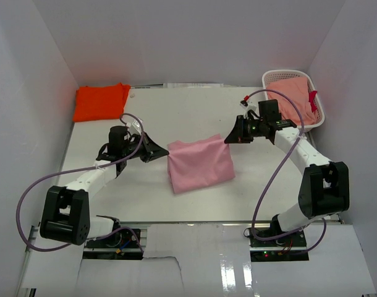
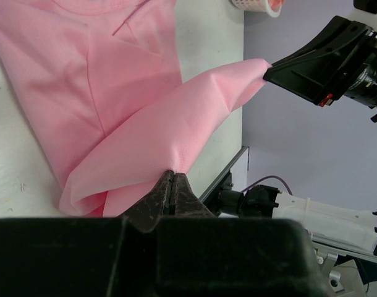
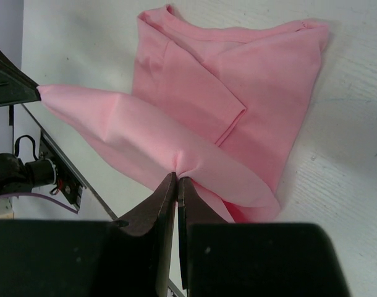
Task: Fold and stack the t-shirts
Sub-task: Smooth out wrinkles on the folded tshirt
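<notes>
1. Surface: flat white table (image 1: 194,114). Plain white panel walls (image 1: 194,37) box it in on the left, back and right.
2. Pink t-shirt (image 1: 199,166) is mid-table, between the two arms. Most of it lies flat on the table, with one layer lifted off.
3. Left gripper (image 1: 166,150): jaws pinched tight on the lifted layer's left end.
4. Right gripper (image 1: 227,140): jaws pinched tight on its right end. The cloth spans between both tips.
5. Orange t-shirt (image 1: 101,102) lies flat in the far-left corner, well apart from the pink one.
6. White lattice basket (image 1: 270,77) sits in the far-right corner with salmon cloth (image 1: 292,94) inside.
</notes>
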`<act>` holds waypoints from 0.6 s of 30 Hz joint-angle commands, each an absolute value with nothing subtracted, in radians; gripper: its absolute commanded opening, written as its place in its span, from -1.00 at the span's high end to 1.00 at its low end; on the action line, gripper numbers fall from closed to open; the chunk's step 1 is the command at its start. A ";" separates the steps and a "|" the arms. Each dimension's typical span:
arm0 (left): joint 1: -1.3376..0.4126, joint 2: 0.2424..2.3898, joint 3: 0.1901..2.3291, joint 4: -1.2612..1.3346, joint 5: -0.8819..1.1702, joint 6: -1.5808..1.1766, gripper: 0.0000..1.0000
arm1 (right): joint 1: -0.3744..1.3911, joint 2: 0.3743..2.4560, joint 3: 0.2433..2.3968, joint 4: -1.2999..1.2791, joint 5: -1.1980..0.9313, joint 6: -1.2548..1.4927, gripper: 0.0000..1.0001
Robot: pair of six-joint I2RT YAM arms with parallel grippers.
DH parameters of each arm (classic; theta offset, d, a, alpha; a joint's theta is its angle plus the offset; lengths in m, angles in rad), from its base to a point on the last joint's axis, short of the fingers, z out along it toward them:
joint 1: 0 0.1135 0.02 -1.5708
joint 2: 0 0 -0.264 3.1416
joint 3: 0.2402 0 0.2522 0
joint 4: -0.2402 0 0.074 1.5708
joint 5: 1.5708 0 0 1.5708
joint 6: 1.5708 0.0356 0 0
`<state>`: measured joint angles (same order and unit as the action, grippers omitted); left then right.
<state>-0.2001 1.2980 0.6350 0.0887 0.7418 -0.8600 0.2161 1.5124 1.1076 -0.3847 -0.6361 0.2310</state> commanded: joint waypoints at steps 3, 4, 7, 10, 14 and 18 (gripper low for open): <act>-0.172 1.333 0.724 0.100 0.770 -0.831 1.00 | 0.209 1.546 1.190 -0.347 -0.667 0.225 0.85; -0.164 1.341 0.729 0.100 0.776 -0.830 1.00 | 0.207 1.552 1.204 -0.347 -0.672 0.225 0.85; -0.147 1.371 0.749 0.110 0.795 -0.833 1.00 | 0.201 1.572 1.230 -0.348 -0.676 0.227 0.85; -0.140 1.403 0.762 0.121 0.807 -0.831 1.00 | 0.199 1.606 1.256 -0.350 -0.678 0.230 0.85; -0.135 1.457 0.773 0.140 0.810 -0.824 1.00 | 0.198 1.650 1.281 -0.345 -0.681 0.230 0.85; -0.127 1.523 0.822 0.144 0.808 -0.807 1.00 | 0.196 1.700 1.302 -0.322 -0.686 0.233 0.85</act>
